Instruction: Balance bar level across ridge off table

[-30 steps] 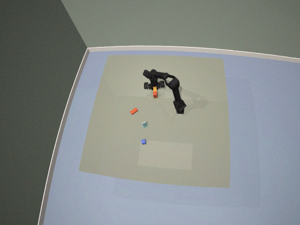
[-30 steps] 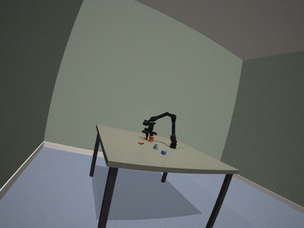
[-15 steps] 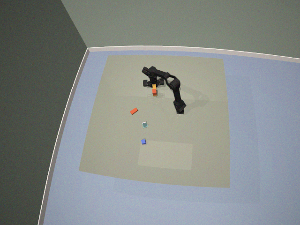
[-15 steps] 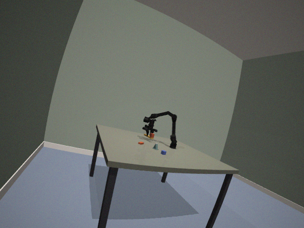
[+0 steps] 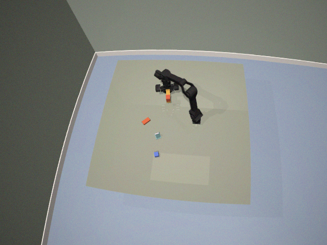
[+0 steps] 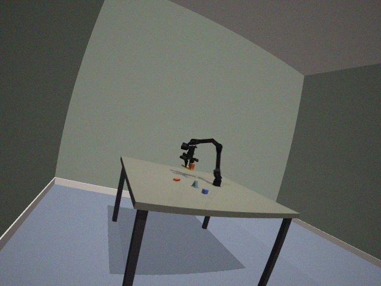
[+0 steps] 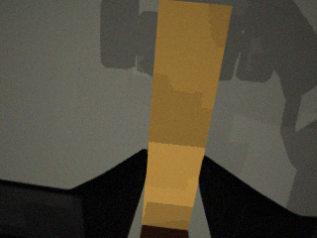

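One bar (image 5: 168, 92) (image 6: 184, 165) (image 7: 182, 99) sits clamped between the fingers of the gripper (image 5: 167, 91) (image 6: 187, 166) (image 7: 173, 159), above the desk (image 5: 211, 142) (image 6: 215, 204), toward its far edge from the blue cube (image 5: 156, 154) (image 6: 205, 191).

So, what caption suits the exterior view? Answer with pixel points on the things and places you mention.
Gripper (image 6: 186, 166) (image 7: 173, 159) holding a yellow bar (image 6: 184, 165) (image 7: 185, 74) (image 5: 167, 91) with a red block (image 6: 191, 166) (image 5: 168, 98) above the table (image 6: 172, 203) (image 5: 126, 168).
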### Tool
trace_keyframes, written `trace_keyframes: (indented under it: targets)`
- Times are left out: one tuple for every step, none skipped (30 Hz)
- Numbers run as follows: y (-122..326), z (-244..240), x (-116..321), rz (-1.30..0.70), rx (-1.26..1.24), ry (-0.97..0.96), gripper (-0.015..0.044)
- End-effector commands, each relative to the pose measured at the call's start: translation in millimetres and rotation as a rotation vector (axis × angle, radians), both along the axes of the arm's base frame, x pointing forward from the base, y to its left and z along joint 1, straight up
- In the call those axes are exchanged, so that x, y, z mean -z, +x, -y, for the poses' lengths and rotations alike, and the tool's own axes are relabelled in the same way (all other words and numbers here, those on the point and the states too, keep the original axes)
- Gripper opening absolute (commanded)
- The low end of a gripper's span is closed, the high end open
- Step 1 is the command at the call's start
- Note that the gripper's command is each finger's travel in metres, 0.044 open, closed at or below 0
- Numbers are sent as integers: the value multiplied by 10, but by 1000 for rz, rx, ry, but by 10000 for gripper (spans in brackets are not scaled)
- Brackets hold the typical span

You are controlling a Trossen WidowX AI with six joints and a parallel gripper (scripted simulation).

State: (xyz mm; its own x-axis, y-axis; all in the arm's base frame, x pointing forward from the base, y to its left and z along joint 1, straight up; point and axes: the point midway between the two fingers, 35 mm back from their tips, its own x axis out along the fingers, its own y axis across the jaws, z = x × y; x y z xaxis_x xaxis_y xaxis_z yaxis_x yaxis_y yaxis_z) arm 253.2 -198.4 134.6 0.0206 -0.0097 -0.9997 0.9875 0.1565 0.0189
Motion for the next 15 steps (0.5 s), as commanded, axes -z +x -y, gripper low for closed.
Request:
trace_keyframes:
  targets:
    - [-10, 2, -148, 3, 3, -9, 0]
    - [-15, -2, -173, 3, 3, -9, 0]
    - [-19, -5, -195, 3, 3, -9, 0]
    - [-21, -6, -208, 3, 3, -9, 0]
    - [-22, -7, -212, 3, 3, -9, 0]
    - [-18, -12, -212, 3, 3, -9, 0]
    - [-5, -26, -212, 3, 1, -9, 0]
    - [15, -50, -213, 3, -2, -8, 0]
    - [39, -79, -213, 3, -5, -8, 0]
    - [63, -109, -213, 3, -8, -8, 0]
    - [87, -139, -214, 4, -12, -8, 0]
    - [110, -169, -214, 4, -15, -8, 0]
    - [133, -199, -215, 4, -18, -7, 0]
    - [156, -230, -215, 4, -21, -7, 0]
    - [178, -261, -215, 4, -25, -7, 0]
